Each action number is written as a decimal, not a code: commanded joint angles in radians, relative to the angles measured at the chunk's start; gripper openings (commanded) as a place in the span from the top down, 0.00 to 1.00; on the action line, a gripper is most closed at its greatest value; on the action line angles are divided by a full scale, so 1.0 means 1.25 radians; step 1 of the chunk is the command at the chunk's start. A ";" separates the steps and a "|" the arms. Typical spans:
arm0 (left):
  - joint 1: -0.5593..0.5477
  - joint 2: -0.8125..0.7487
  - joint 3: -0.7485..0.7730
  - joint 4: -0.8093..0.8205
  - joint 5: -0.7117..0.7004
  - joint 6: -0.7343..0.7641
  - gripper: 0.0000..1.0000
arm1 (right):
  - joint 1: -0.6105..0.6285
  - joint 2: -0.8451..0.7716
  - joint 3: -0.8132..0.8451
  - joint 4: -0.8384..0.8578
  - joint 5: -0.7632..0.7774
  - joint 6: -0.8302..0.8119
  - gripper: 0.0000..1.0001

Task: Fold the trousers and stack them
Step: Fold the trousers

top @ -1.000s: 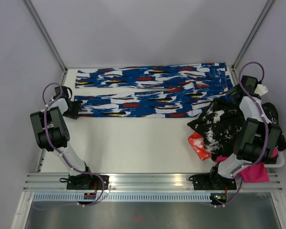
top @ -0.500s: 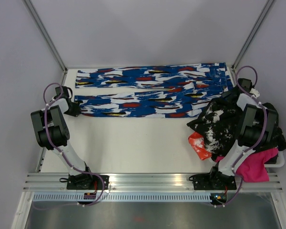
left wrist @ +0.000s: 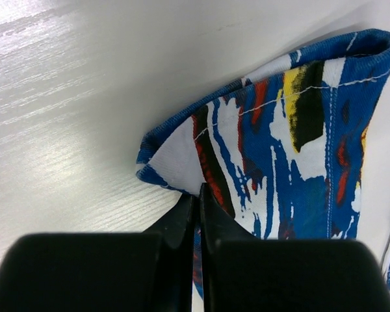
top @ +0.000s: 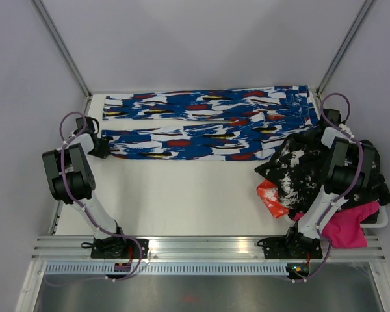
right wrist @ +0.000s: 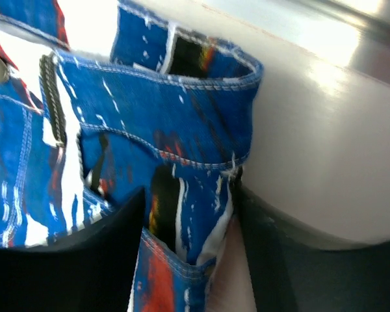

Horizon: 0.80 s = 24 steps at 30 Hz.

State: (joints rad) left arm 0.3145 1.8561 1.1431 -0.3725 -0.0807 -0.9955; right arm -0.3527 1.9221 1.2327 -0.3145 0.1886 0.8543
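Your trousers [top: 201, 123] lay flat across the far side of the bench [top: 182, 201]. The legs pointed left and the waist was on the right, next to a pile of other clothes [top: 292, 169].

Your left tool [left wrist: 198, 195] was closed tight on the hem [left wrist: 182, 140] of the near leg, and that corner curled up a little off the bench. Your right tool [right wrist: 188, 214] had the waistband [right wrist: 182, 84] between its two sides. It was not pinching the cloth yet, only sitting around it.

The cloth looked soft, thin and light, so it would likely sag and flop, not stay stiff. It should not break. The thick stitched edges at the hem and waistband looked like the best places to hold, one at each end.
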 commanded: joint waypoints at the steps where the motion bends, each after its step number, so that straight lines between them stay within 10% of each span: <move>1: -0.011 -0.017 0.045 0.001 -0.016 0.038 0.98 | -0.004 0.052 -0.024 0.035 -0.007 0.019 0.49; 6: -0.016 -0.021 0.081 -0.006 -0.025 0.077 0.98 | -0.004 0.039 0.037 0.105 -0.024 -0.011 1.00; 24: -0.031 -0.105 0.244 -0.031 -0.100 0.227 0.98 | -0.005 -0.050 0.215 0.138 -0.076 -0.049 1.00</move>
State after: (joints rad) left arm 0.2684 1.7737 1.3941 -0.4461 -0.1307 -0.7868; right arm -0.3504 1.8946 1.4357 -0.2111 0.0765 0.8238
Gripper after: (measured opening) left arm 0.033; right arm 0.023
